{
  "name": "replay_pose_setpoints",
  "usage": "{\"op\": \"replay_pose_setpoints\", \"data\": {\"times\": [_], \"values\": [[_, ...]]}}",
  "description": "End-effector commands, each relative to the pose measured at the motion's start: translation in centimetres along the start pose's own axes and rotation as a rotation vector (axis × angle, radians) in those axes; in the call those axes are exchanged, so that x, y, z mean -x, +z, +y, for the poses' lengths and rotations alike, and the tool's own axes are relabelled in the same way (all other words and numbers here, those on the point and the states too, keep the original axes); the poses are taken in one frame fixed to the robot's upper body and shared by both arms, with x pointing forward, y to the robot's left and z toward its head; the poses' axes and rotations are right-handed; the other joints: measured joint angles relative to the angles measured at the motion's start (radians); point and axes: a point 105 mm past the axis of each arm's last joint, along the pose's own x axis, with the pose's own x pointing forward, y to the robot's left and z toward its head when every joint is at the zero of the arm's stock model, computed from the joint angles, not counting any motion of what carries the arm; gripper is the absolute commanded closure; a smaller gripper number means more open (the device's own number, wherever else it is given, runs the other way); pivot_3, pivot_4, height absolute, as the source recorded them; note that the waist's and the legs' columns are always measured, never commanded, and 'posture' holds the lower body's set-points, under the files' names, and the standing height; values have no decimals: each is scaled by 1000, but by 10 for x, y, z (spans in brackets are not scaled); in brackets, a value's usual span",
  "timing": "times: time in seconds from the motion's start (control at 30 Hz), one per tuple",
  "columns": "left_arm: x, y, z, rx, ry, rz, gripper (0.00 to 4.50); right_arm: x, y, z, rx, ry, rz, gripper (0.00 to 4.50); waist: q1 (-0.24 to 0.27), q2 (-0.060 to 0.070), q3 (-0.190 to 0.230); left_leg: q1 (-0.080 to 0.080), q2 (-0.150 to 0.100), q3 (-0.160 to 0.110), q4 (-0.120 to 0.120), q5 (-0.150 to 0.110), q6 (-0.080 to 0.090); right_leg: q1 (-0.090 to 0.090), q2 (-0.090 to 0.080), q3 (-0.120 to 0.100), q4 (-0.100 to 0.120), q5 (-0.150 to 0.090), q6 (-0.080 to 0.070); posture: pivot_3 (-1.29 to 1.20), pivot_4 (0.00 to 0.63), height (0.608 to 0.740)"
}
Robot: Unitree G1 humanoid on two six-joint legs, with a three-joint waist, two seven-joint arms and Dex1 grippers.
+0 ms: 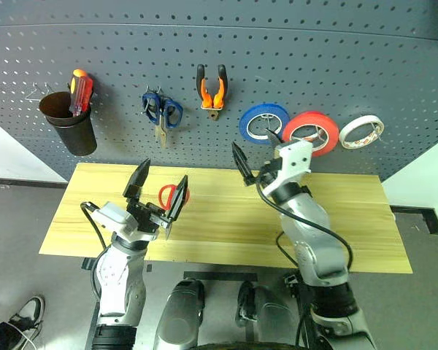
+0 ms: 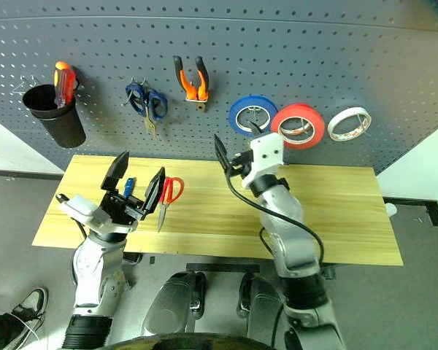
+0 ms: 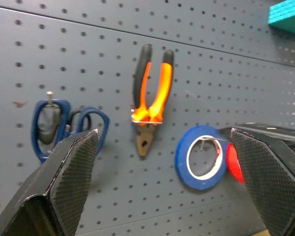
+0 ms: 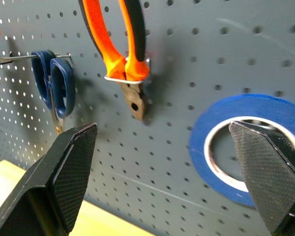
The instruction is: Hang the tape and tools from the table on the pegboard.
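The red tape [image 1: 323,120] and the orange-and-black pliers [image 1: 213,102] hang on the dark grey pegboard [image 1: 336,58]. Red-handled scissors [image 2: 166,198] and a blue-handled screwdriver [image 2: 128,186] lie on the wooden table [image 1: 336,219], at its left part. My left gripper [image 1: 164,173] is open, raised well above these two tools, and holds nothing. My right gripper [image 1: 254,142] is open and empty, pointing at the board just below the blue roll, left of the red tape. The left wrist view looks between its fingers at the pliers [image 3: 150,98].
On the board's left hangs a black cup [image 1: 71,120] with a red-and-yellow screwdriver [image 1: 80,91], then blue scissors [image 1: 160,109]. A blue roll [image 1: 263,122] hangs left of the red tape and a whitish roll [image 1: 361,131] right of it. A shoe [image 1: 22,313] is on the floor.
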Motion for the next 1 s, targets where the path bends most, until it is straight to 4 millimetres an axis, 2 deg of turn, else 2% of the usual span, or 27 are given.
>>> {"op": "replay_pose_setpoints", "data": {"times": [0.03,0.13,0.2,0.27,0.37,0.5,0.67,0.73,0.83,1.0], "values": [[1,-15,12,4,35,129,0,13,3,-5,-5,41,19,28,5,0,-12,0,0,0,0,0,0,0,0,0,0,0,0,364,104,718],[9,-51,20,-36,73,378,0,31,-21,-7,-4,110,134,28,11,1,-19,2,0,-1,0,0,0,3,0,-2,-1,0,0,363,98,718],[16,-74,34,-108,192,531,0,37,-30,-10,12,123,173,28,14,2,-20,7,-1,-2,0,-1,1,8,0,-3,-3,0,0,360,91,718],[20,-92,45,-146,294,663,0,37,-32,-13,23,117,182,28,12,1,-21,9,-1,-4,0,-1,1,11,-1,-3,-3,1,2,357,87,718],[18,-113,45,-142,324,808,0,33,-31,-15,23,108,176,28,16,0,-28,9,-1,-6,1,-1,1,12,0,-3,-3,1,2,353,85,718],[1,-124,48,-167,363,837,0,28,-30,-13,32,110,168,28,33,-1,-38,8,-1,-7,1,-1,1,12,0,-4,-3,1,1,345,84,718],[-18,-133,20,-82,291,904,0,25,-25,-4,22,137,152,28,38,-2,-42,8,-2,-7,2,-1,1,13,-1,-4,-3,2,1,341,81,718],[-15,-142,8,-47,294,995,0,25,-21,2,0,176,148,28,38,-2,-43,8,-3,-7,2,-1,1,14,-1,-4,-3,2,1,340,80,718],[3,-155,-4,44,339,1169,0,27,-19,10,-26,240,162,28,36,-2,-48,9,-3,-8,3,-1,1,14,-1,-4,-3,2,1,338,77,718],[21,-162,-8,57,396,1298,0,33,-20,17,-53,303,193,28,34,-3,-60,9,-4,-10,3,-1,1,14,0,-5,-2,2,1,336,72,718]]}}
